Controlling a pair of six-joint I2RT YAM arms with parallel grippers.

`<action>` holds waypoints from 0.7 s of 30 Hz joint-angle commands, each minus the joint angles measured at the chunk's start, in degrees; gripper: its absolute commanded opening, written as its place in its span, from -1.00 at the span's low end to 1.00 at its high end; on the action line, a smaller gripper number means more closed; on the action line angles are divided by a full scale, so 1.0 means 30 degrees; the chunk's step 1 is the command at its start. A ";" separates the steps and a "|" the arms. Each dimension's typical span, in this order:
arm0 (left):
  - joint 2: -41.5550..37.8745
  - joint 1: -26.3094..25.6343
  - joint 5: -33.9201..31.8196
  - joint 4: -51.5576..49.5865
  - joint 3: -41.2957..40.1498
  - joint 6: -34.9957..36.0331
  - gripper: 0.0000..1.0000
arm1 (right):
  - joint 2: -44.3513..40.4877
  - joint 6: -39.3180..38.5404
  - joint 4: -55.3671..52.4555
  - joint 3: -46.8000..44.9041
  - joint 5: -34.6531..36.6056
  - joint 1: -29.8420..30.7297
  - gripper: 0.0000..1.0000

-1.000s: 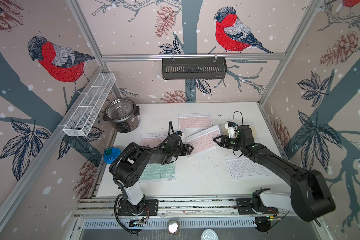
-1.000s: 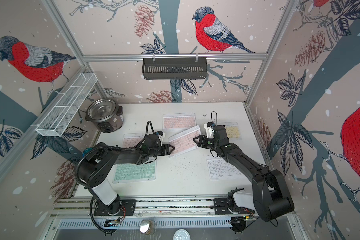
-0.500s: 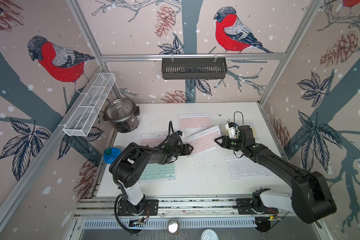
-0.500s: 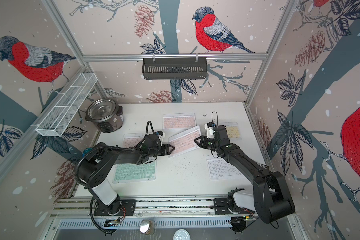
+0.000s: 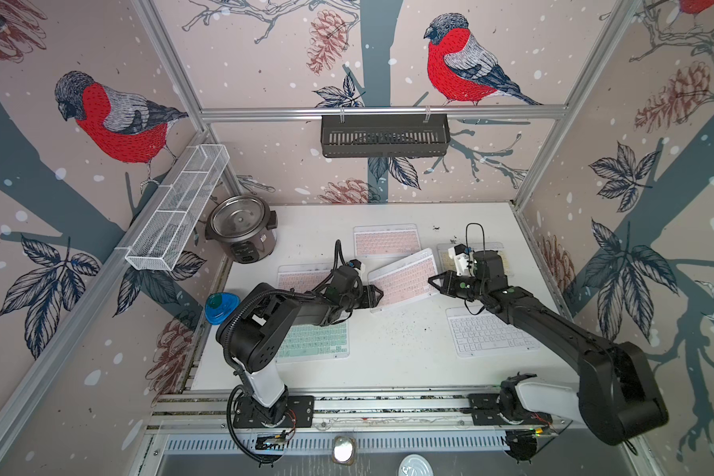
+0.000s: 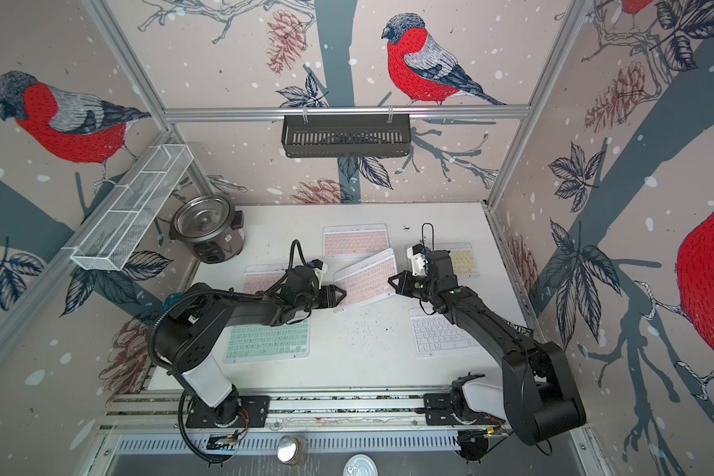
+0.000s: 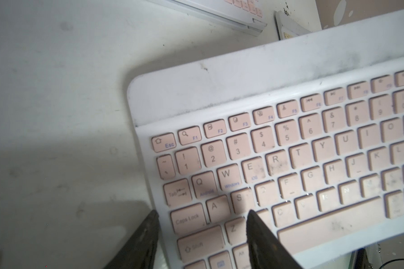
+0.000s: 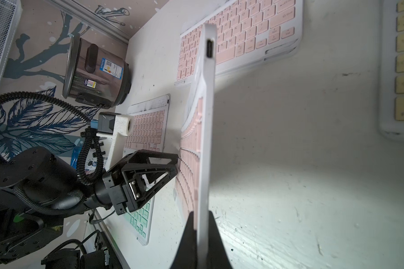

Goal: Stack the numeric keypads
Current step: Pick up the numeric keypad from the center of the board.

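Lifted keyboard (image 5: pixel 405 278): pink keys and a white frame. It hangs between my two grippers near the middle of the table (image 5: pixel 396 362). It is off the surface, with its shadow under it, and it is turned askew to the other keyboards.
My left gripper (image 5: pixel 378 294): part open at the short end with the Esc, Caps Lock and Shift keys. In my left wrist view one finger (image 7: pixel 261 237) lies over the keys and the other stands at the frame's edge.
My right gripper (image 5: pixel 431 280): closed tight on the opposite short end. In my right wrist view the thin white edge sits between both fingers.
Back pink keyboard (image 5: pixel 386 241): flat on the table, just behind the lifted one. In my right wrist view a second rim seems to show under it, but I cannot tell for sure.
Left pink keyboard (image 5: pixel 299 278): flat, partly hidden under my left arm.
Green keyboard (image 5: pixel 318 342): flat at the front left, partly covered by my left arm.
White keyboard (image 5: pixel 487 336): flat at the front right, beside my right arm.
Yellow keyboard (image 6: pixel 464 263): flat at the back right, partly hidden behind my right gripper.
Rice cooker (image 5: pixel 242 235): stands at the back left corner, well apart from the lifted keyboard.
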 commanded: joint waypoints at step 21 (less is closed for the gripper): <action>-0.3558 0.0017 -0.1712 -0.6382 0.1564 0.0143 0.21 | -0.2731 0.0988 0.0196 -0.0175 -0.3264 -0.2244 -0.88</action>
